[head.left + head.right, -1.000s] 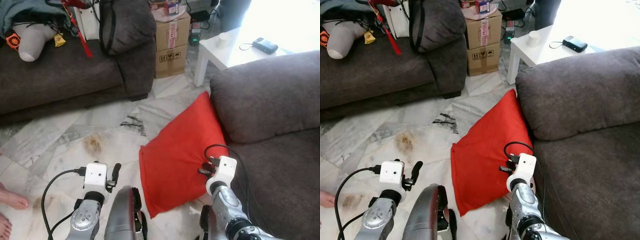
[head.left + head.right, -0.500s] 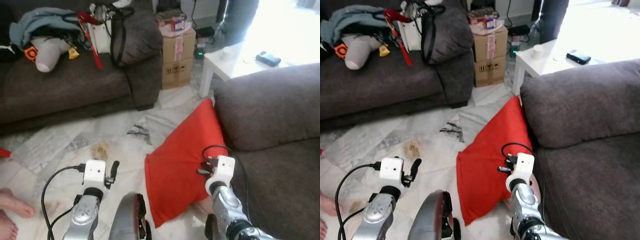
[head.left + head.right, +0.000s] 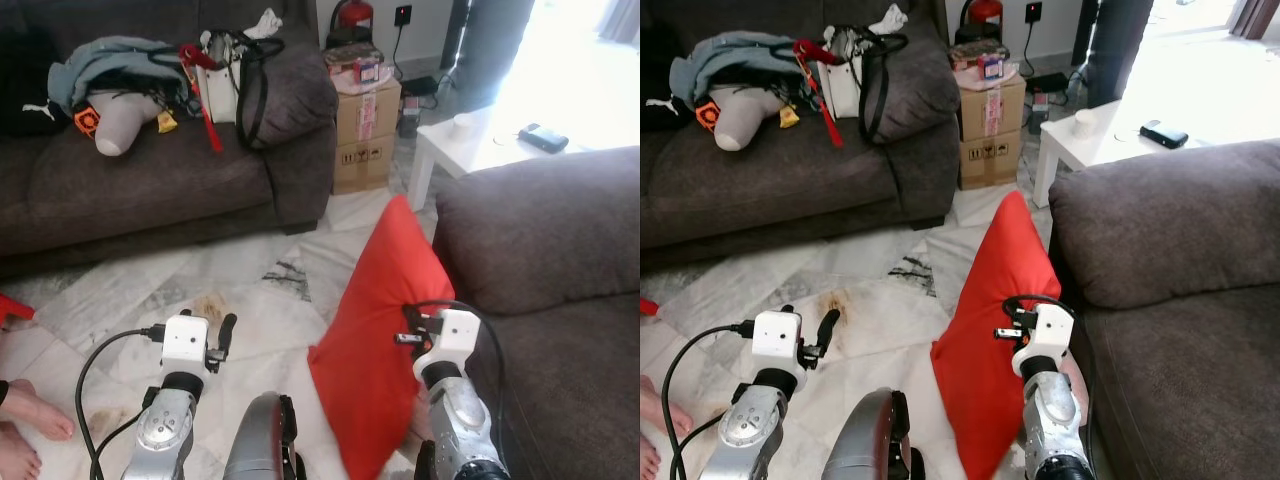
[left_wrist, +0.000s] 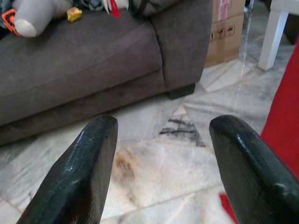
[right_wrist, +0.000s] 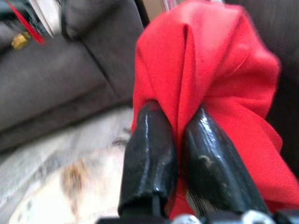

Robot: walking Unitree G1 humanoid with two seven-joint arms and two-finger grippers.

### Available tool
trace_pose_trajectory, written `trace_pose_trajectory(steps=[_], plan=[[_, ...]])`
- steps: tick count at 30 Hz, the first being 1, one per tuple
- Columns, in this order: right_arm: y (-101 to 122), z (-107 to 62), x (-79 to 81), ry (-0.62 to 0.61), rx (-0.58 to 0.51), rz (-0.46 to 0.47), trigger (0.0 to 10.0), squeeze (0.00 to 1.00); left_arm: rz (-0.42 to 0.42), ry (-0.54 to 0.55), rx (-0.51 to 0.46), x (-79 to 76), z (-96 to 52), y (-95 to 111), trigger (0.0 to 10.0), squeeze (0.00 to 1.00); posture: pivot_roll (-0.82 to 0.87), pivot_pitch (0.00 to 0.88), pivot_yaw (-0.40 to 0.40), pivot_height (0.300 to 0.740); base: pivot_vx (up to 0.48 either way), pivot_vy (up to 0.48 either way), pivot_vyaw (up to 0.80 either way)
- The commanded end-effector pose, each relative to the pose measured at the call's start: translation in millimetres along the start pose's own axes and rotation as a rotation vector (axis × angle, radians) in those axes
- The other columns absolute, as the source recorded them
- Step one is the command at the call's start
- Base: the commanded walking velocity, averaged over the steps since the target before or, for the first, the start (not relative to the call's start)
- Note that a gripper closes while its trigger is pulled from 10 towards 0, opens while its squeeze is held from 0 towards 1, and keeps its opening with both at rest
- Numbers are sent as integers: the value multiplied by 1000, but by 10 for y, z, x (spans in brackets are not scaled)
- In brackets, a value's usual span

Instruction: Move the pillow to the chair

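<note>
We hold the red pillow (image 3: 375, 330) pinched in our right hand (image 5: 180, 154), fingers closed on a fold of its fabric, its long axis raised nearly upright beside the grey chair (image 3: 560, 300) on our right. Our left hand (image 4: 163, 168) hangs open over the floor (image 3: 200, 290), holding nothing.

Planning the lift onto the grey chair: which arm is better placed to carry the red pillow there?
The right. Its hand is already shut on a fold of the red pillow, which leans against the grey chair on that side. The left hand hangs open over the floor, apart from the pillow.
</note>
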State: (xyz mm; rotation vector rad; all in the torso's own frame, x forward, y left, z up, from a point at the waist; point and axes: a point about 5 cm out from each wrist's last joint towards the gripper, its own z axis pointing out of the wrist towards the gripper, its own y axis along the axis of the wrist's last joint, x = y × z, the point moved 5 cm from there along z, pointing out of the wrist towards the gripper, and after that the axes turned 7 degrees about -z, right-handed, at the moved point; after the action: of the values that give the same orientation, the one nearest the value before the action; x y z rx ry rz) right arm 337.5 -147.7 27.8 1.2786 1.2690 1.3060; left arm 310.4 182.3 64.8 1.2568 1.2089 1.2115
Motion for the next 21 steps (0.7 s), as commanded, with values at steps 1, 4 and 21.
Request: trace_pose_trajectory(steps=[1,4,21], plan=[[407,89,58,21,-168,-26,10000,0,-6,4,-16,29,14,41,10000,0,43,0,66,606,0,0,0],[454,80,35,9,-174,-31,10000,0,-12,1,-21,4,30,55,10000,0,35,0,66,606,0,0,0],[485,82,86,-2,-158,-21,10000,0,-12,-21,-16,-35,51,49,10000,0,28,0,80,606,0,0,0]])
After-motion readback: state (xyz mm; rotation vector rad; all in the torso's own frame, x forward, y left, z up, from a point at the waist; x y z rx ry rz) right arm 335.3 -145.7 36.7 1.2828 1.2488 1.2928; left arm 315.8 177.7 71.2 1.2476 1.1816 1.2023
